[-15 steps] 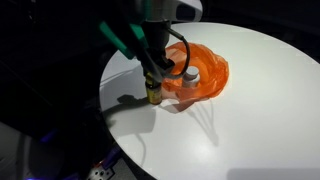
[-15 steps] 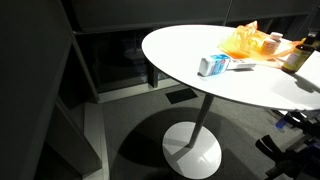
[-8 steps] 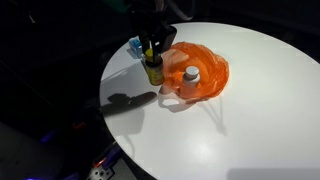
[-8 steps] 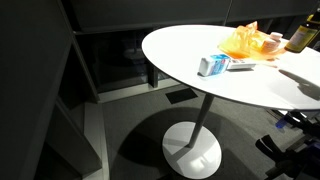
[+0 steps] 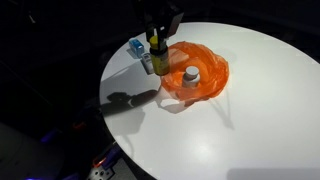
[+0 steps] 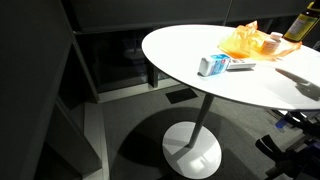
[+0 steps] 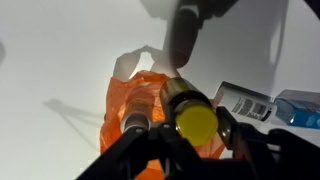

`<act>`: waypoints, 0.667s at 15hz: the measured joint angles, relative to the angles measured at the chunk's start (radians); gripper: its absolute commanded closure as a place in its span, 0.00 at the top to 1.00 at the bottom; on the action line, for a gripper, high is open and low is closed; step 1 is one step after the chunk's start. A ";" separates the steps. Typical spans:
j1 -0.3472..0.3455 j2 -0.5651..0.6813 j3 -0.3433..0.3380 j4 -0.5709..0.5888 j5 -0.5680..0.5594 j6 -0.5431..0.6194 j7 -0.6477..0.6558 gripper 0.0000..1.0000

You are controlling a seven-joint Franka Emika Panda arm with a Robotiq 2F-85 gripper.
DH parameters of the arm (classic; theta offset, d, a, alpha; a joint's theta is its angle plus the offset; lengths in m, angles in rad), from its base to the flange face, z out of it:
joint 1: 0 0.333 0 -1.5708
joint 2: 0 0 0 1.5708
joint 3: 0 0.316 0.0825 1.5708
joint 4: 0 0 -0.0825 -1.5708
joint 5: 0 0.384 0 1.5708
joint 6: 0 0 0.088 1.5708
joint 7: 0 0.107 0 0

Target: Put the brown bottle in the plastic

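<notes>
The white round tabletop [image 5: 250, 110] carried an orange plastic [image 5: 200, 62], crumpled and open, near its far edge. The pincer [image 5: 157, 42] came down from above and was clenched on the brown bottle [image 5: 157, 62], gripping it near its yellow cap [image 7: 197, 122]. The bottle hung upright, clear of the tabletop, at the plastic's rim, between the plastic and a blue-and-white box [image 5: 138, 48] lying flat. A white-capped jar [image 5: 191, 75] sat inside the plastic.
</notes>
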 measured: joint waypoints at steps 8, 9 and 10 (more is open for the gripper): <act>0.014 0.036 0.000 0.011 0.000 0.077 -0.023 0.20; 0.017 0.049 0.000 0.019 0.000 0.090 -0.030 0.20; 0.019 0.065 0.000 0.029 0.000 0.101 -0.037 0.20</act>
